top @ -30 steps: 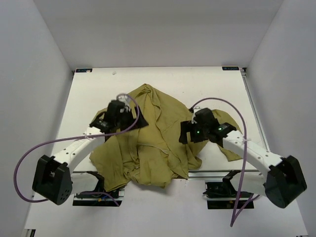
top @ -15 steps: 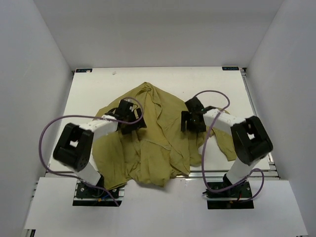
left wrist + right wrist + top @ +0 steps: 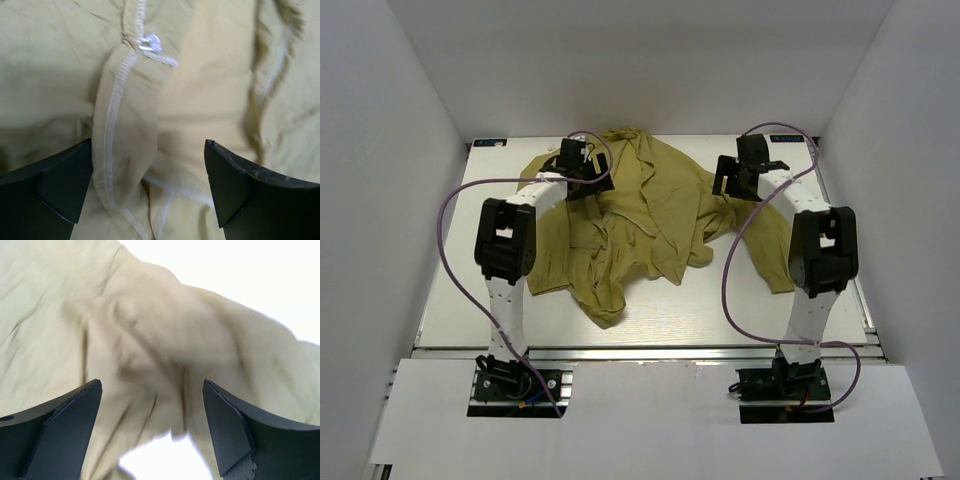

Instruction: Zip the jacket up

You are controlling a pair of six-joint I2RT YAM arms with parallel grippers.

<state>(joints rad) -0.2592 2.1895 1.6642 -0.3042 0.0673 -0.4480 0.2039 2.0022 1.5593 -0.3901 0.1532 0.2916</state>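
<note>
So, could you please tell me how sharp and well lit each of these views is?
Top external view: evenly lit and sharp, the jacket casting only soft shadows on the table. Left wrist view: the fabric is close and soft, its white seam slightly blurred. Right wrist view: the folds are smeared, and the table behind is blown out to plain white.

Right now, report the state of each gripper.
Left gripper: open, over the jacket, gripping nothing.
Right gripper: open, over the jacket's edge, gripping nothing.
</note>
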